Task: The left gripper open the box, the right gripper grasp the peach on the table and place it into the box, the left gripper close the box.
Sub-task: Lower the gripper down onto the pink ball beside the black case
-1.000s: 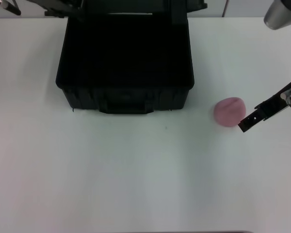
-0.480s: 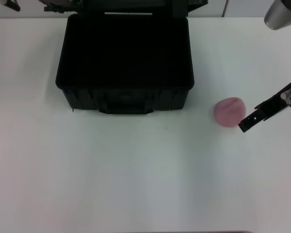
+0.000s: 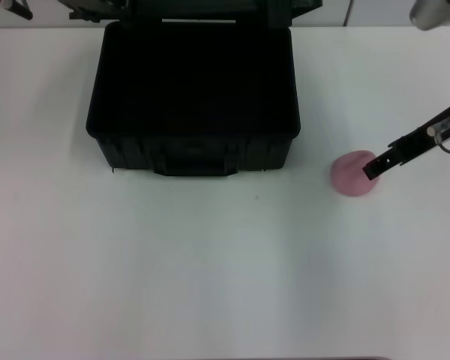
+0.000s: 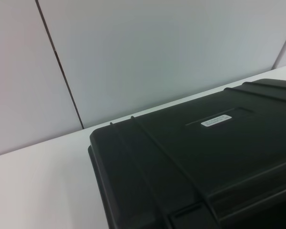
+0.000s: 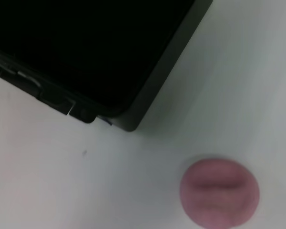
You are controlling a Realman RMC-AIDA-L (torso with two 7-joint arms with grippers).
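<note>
Left gripper (image 3: 7, 7) only shows as a dark sliver cut off at the top edge of the view, by the case's back-left corner; can't tell if its fingers are parted or closed. Box (image 3: 193, 97) next: black hard plastic case, squared with rounded corners, sitting at the far edge slightly left of centre, lid swung up and back so most of it is cropped at the top of the head view. Interior reads as flat black, no detail resolvable. Front wall has a moulded handle recess and latches. Left wrist view shows the lid's (image 4: 200, 157) ribbed outer face, matte, with a small white label (image 4: 215, 119), text illegible. Table is plain smooth white, one tiny dark speck (image 3: 257, 198) in front of the case. Peach (image 3: 353, 173) is on the table, right of the box's front-right corner and clear of it: round, dusty pink, soft-looking, faint crease visible in the right wrist view. Right gripper (image 3: 372, 168): slim black finger with thin wires, tip overlapping the peach's right upper side, contact or just above unclear. Only one finger visible, so whether the gripper is open or closed can't be told.
</note>
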